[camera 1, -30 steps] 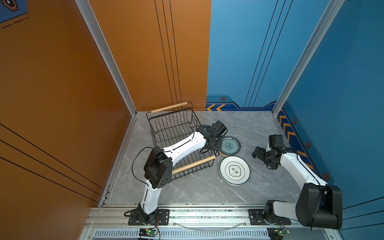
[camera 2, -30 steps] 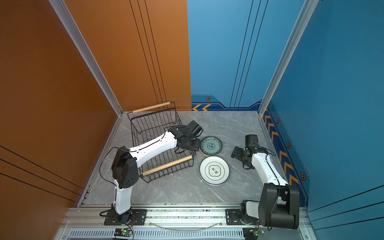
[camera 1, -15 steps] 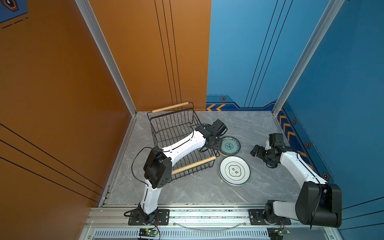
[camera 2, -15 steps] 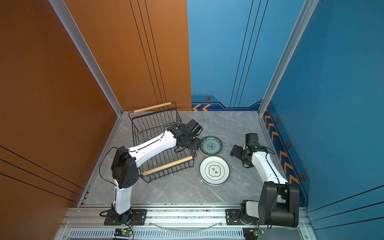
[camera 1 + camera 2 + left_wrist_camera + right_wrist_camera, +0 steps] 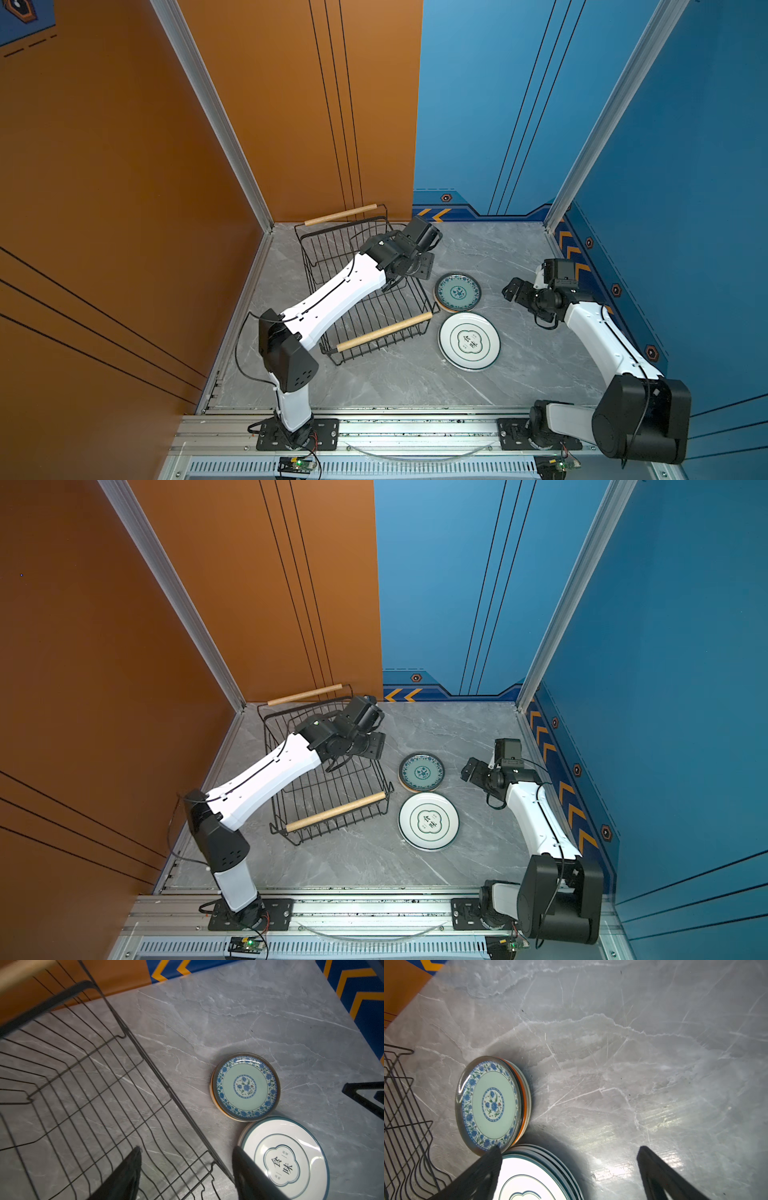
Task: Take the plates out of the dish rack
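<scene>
The dish rack [image 5: 374, 347] is a black wire basket with two wooden rod handles, left of centre in both top views; I see no plates in it. A stack of small plates with a teal-patterned one [image 5: 457, 291] [image 5: 422, 771] [image 5: 246, 1086] [image 5: 490, 1103] on top lies on the table to its right. In front of that lies a stack of large white plates [image 5: 469, 341] [image 5: 429, 821] [image 5: 284, 1159] [image 5: 529, 1178] with dark rims. My left gripper [image 5: 422, 268] [image 5: 186, 1149] hovers open and empty over the rack's right side. My right gripper [image 5: 513, 289] [image 5: 569, 1148] hangs open and empty right of both stacks.
The grey marble table [image 5: 498, 249] is walled by orange panels [image 5: 291, 124] on the left and blue panels [image 5: 665, 208] at the back and right. The rack's far handle [image 5: 340, 215] stands close to the orange back wall.
My left gripper has opened a little wider and drawn back from the small plates toward the rack's far side. My right gripper has shifted slightly toward the back.
</scene>
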Available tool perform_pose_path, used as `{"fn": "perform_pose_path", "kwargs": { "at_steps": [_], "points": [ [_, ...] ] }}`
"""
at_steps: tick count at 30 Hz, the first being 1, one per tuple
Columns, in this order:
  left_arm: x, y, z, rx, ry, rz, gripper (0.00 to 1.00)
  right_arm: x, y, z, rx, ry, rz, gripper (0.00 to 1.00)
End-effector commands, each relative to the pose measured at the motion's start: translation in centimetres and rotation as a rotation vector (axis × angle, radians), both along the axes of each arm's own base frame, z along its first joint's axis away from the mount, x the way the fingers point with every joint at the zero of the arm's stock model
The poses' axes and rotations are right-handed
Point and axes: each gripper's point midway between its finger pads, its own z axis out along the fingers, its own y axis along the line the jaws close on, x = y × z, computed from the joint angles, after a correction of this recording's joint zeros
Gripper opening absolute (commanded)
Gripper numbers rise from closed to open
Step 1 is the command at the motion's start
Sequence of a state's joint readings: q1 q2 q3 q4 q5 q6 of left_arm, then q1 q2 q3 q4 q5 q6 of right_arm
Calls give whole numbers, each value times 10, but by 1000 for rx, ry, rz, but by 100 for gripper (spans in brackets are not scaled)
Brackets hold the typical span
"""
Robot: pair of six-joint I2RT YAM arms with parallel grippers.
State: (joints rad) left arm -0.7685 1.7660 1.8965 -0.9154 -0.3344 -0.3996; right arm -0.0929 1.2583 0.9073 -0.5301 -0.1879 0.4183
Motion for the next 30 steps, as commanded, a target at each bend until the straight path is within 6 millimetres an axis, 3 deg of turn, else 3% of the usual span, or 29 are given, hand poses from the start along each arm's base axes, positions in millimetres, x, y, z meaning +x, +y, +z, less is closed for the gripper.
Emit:
{"fn": "perform_pose_path", "kwargs": {
  "at_steps": [1, 3, 6, 10, 13, 14, 15, 16, 20, 24, 30],
  "points": [
    [-1, 62, 44, 115, -153, 134, 72, 19, -7, 45, -19, -174, -24, 100],
    [0, 95, 62, 146, -213, 222, 75, 23, -10, 60, -32, -234, -40, 100],
    [3, 151, 70, 172, -245, 365, 80, 28, -20, 82, -75, -312, -85, 100],
    [7, 227, 57, 165, -264, 572, 84, 26, -54, 105, -196, -420, -265, 100],
    [9, 265, 39, 105, -284, 640, 85, 22, -75, 114, -303, -479, -356, 100],
    [11, 273, 32, 70, -290, 652, 85, 22, -78, 114, -332, -488, -357, 100],
    [12, 280, 23, 25, -290, 649, 95, 22, -80, 114, -359, -496, -354, 100],
    [15, 286, 17, 10, -319, 638, 98, 21, -82, 110, -376, -498, -360, 100],
    [13, 294, 4, 29, -498, 595, 98, 18, -92, 90, -411, -601, -428, 100],
    [1, 300, -14, 1, -610, 590, 98, 23, -82, 68, -474, -614, -315, 100],
    [-25, 348, -30, 49, -602, 817, 98, 31, -79, 40, -533, -509, -263, 100]
  ]
}}
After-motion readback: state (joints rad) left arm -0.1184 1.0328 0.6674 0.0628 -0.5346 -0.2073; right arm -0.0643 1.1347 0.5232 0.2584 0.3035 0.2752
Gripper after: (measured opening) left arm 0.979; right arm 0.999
